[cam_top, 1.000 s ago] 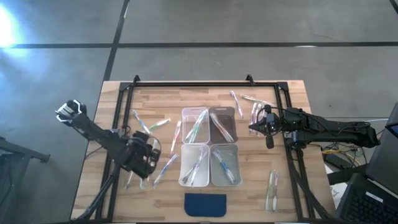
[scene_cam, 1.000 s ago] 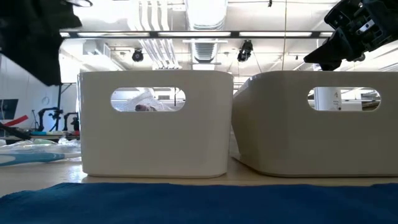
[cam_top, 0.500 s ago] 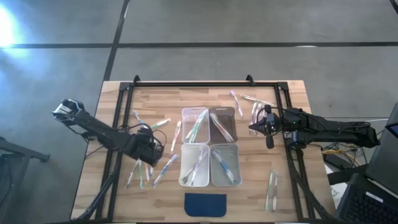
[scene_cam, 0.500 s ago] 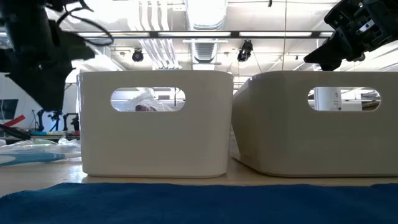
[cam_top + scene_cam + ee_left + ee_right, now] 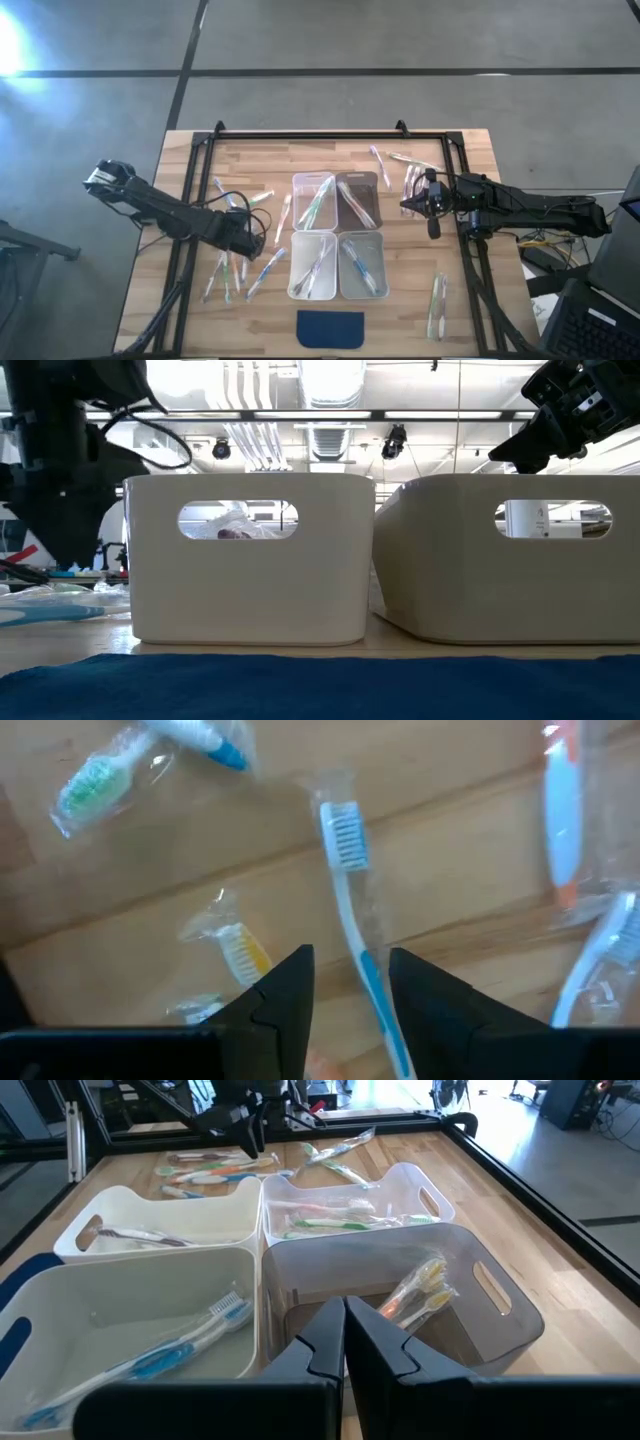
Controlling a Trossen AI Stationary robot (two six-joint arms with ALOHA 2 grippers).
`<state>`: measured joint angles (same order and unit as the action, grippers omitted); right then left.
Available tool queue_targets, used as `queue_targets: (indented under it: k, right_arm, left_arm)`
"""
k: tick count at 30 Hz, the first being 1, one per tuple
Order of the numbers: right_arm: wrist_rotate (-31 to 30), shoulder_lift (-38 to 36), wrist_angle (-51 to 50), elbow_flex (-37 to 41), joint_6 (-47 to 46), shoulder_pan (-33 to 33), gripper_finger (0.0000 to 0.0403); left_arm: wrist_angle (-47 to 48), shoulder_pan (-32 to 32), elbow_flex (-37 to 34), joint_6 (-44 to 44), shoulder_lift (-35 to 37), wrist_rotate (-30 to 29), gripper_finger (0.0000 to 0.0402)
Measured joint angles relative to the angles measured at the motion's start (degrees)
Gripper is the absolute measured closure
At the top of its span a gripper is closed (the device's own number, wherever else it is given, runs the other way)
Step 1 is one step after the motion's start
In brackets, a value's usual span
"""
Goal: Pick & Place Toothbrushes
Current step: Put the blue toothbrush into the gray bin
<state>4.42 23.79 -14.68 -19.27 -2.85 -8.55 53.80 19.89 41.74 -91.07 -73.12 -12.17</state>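
Wooden table (image 5: 470, 300) on a grey floor, seen from above, with four bins (image 5: 338, 236) grouped at its centre and a dark blue pad (image 5: 331, 328) in front of them. Wrapped toothbrushes (image 5: 228, 275) lie scattered on the boards at both sides, and several more lie inside the bins. Left gripper (image 5: 350, 982) hangs low over the scattered group left of the bins, fingers parted astride a blue-and-white toothbrush (image 5: 353, 930) lying on the wood. Right gripper (image 5: 430, 205) is poised just right of the bins, fingers closed on nothing.
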Motion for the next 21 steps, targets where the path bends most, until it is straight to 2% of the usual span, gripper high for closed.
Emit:
queue_targets:
  k: [6, 21]
  right_arm:
    - [-0.01, -0.01, -0.02, -0.01, -0.05, 0.01, 0.0394]
    - [-0.01, 0.00, -0.02, 0.00, -0.06, -0.01, 0.0394]
  left_arm:
    - [-4.87, -0.53, -2.03, 2.33, 0.00, 1.38, 0.0237]
    - [-13.35, -3.39, -7.51, 4.23, -0.02, 4.12, 0.0241]
